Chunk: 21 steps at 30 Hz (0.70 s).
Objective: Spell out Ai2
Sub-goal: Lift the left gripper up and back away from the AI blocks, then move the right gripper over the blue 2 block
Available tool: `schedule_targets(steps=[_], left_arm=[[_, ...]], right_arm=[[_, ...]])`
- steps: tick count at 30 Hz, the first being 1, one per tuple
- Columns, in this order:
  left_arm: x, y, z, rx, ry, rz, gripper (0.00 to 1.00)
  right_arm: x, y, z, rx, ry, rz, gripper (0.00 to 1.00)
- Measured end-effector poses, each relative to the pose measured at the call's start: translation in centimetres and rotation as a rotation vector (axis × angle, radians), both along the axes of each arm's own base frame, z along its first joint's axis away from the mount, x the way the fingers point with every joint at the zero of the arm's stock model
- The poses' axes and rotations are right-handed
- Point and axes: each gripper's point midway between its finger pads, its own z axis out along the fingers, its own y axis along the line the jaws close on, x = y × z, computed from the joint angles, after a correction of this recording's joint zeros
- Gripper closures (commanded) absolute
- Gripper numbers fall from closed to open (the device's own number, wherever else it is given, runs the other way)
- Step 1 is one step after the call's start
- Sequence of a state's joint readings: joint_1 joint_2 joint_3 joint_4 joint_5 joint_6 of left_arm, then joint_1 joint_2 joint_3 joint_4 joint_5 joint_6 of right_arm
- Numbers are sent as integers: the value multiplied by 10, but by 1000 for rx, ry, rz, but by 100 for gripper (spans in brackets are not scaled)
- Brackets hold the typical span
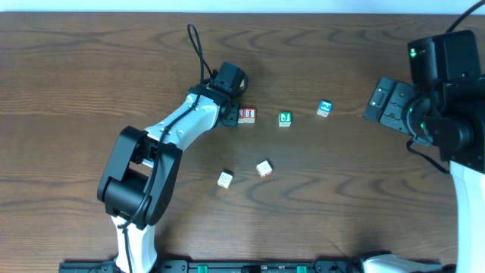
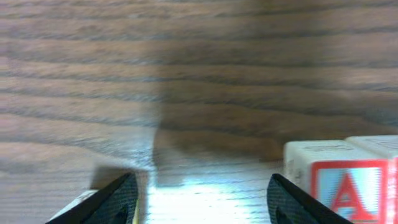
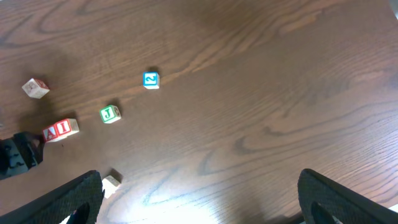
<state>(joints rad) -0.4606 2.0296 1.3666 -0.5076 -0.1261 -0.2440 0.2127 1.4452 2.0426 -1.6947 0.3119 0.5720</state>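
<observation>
left arm reaches across the table (image 1: pixel 91 68). left gripper (image 1: pixel 230 117) sits low, just left of the red a block (image 1: pixel 242 115). wrist view: jaws moderately open, fingers (image 2: pixel 118 200) apart with bare wood between them, holding nothing. the a block (image 2: pixel 348 183) lies just outside the right-hand finger; contact cannot be told.

red i block (image 1: pixel 250 115) is touching the a on its right, so "ai" reads as one pair, probably the start of the word.

below the row, well apart from it: two pale blocks (image 1: pixel 225 179) (image 1: pixel 264 168), letters too small to read. likely spares.

green j block (image 1: pixel 285 118) stands near the i, in the slot where the next character should go. judged in the way.

blue block (image 1: pixel 324 108), face looks like a 2, lies further right and slightly higher than the row. needs moving in beside the i.

right gripper (image 1: pixel 379 102) hangs off to the far right, clear of all blocks. its wrist view shows the jaws wide and empty. parked, by the look.
</observation>
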Motion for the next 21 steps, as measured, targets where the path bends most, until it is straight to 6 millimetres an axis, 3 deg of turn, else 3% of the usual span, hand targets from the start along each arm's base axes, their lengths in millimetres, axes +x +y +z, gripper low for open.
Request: schedule_targets(steps=[4, 7, 11, 15, 18, 21], left_arm=[[-9, 13, 0, 54, 36, 2, 26], [-10, 21, 15, 58, 24, 14, 16], [-6, 31, 72, 18, -76, 34, 10], [-14, 44, 155, -45, -239, 53, 5], [-29, 51, 194, -72, -309, 55, 5], [-48, 60, 221, -86, -345, 56, 5]], right_arm=[[0, -1, 0, -3, -1, -1, 1], [0, -1, 0, -3, 0, -1, 1], [2, 1, -1, -27, 14, 56, 1], [7, 19, -6, -52, 64, 303, 1], [5, 35, -10, -53, 94, 489, 1], [2, 44, -13, -79, 120, 651, 1]])
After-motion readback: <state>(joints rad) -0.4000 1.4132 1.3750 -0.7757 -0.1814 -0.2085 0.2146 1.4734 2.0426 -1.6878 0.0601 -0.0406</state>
